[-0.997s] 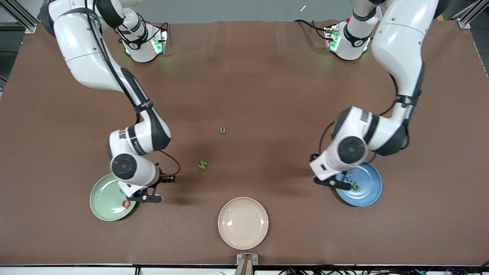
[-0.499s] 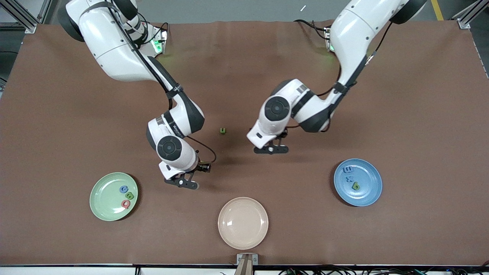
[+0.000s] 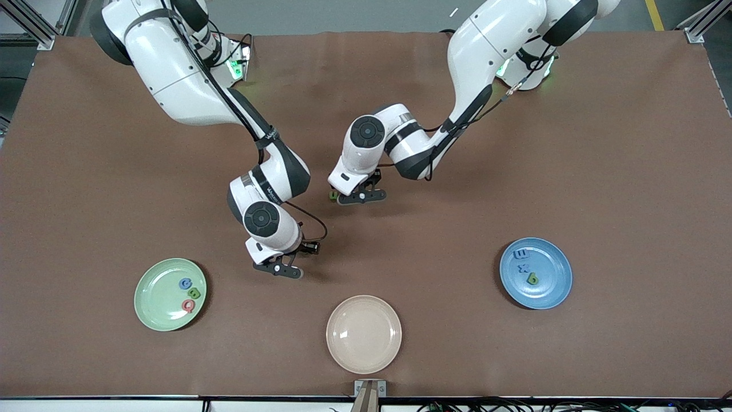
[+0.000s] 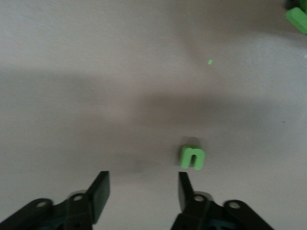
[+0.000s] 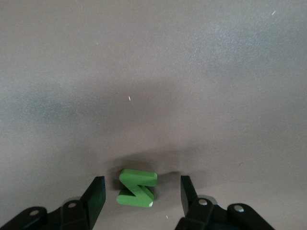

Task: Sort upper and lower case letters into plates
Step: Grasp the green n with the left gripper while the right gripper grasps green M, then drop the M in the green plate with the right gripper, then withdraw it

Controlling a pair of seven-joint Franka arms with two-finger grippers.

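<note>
My left gripper [image 3: 360,197] hangs open low over the table's middle, beside a small green letter [image 3: 333,195]. In the left wrist view this letter [image 4: 193,157] lies just off one fingertip [image 4: 184,186], outside the gap of the left gripper [image 4: 142,191]. My right gripper [image 3: 278,268] is open over a green zigzag letter [image 5: 136,188], which lies between the fingers of the right gripper [image 5: 141,196] without touching them. The front view hides that letter. The pale green plate [image 3: 150,297] holds three letters, blue, green and red. The blue plate [image 3: 553,269] holds two blue letters and one green.
A cream-beige plate [image 3: 363,334] with nothing on it sits near the table's front edge, between the two coloured plates. Another green letter [image 4: 297,17] shows at the edge of the left wrist view. Brown cloth covers the table.
The left arm swung from the blue plate to the small green letter. The right arm left the green plate and came over the zigzag letter.
</note>
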